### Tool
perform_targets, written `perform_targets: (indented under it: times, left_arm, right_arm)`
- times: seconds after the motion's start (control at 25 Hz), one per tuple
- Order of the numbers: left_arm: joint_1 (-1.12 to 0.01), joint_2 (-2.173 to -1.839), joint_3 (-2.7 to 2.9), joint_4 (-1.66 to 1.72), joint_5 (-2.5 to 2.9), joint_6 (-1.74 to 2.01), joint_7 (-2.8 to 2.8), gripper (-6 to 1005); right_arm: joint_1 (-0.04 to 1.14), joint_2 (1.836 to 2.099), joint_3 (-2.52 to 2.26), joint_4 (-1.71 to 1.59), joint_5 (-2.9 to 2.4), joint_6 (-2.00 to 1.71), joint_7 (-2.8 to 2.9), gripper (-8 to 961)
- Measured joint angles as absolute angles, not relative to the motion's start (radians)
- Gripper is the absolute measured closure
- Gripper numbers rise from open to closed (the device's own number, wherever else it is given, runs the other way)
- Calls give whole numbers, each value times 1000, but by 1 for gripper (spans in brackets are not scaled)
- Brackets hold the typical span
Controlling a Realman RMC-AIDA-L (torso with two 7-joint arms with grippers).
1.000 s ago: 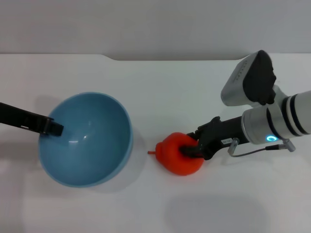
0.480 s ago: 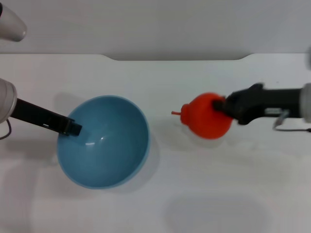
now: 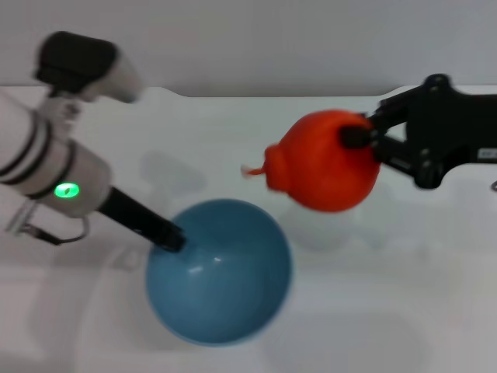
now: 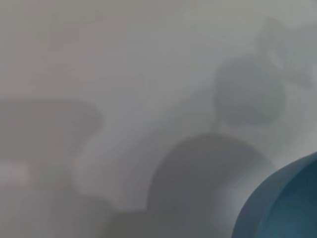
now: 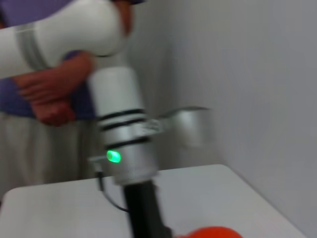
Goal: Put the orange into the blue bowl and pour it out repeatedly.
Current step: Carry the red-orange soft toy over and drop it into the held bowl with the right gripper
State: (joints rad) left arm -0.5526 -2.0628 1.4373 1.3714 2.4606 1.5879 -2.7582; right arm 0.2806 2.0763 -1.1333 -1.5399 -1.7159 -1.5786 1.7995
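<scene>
Above the white table [image 3: 256, 124], at about two o'clock from the centre of the head view, the right gripper [image 3: 359, 138] holds the orange [image 3: 322, 171] in the air, its dark fingers clamped onto the fruit's right side. The orange's stem nub points toward nine o'clock, and its shadow lies on the tabletop just below it. In the right wrist view only a thin slice of the orange [image 5: 210, 233] shows at the frame's edge.

At about half past seven from the orange, the blue bowl [image 3: 221, 272] is lifted off the table, its opening facing the camera. The left gripper [image 3: 169, 239] grips the bowl's rim at its ten o'clock edge, fingers closed on it. The left arm [image 3: 46, 167] runs off toward ten o'clock with a green light lit on its wrist; it shows too in the right wrist view [image 5: 119, 129].

The orange and the bowl are apart, not touching. In the left wrist view a blurred edge of the blue bowl [image 4: 287, 203] shows above the table, with round shadows beside it.
</scene>
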Motion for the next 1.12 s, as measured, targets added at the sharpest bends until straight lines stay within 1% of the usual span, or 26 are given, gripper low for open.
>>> perform_targets:
  times: [0.08, 0.12, 0.32, 0.84, 1.08, 1.12]
  left_arm:
    - [-578, -2064, 1492, 1370, 2458, 1578, -2784, 1001]
    - [-610, -2065, 1542, 1367, 2458, 1574, -2811, 1001]
    - [-656, -2067, 1590, 1358, 2457, 1571, -2844, 1000]
    - [-740, -2069, 1594, 1350, 2459, 1560, -2866, 1000]
    - [-741, -2069, 1592, 1348, 2459, 1557, -2867, 1000]
    - [-739, -2069, 1590, 1348, 2459, 1555, -2867, 1000]
  right_arm:
    - [295, 2076, -1167, -1550, -1715, -1589, 1787, 909]
    - [311, 2074, -1219, -1540, -1718, -1588, 1764, 906]
    - [325, 2075, -1289, -1514, -1763, -1570, 1748, 891]
    - [336, 2075, -1343, -1450, -1830, -1503, 1804, 851]
    - [330, 2075, -1336, -1471, -1836, -1503, 1824, 632]
    - [329, 2075, -1333, -1474, -1841, -1503, 1831, 619]
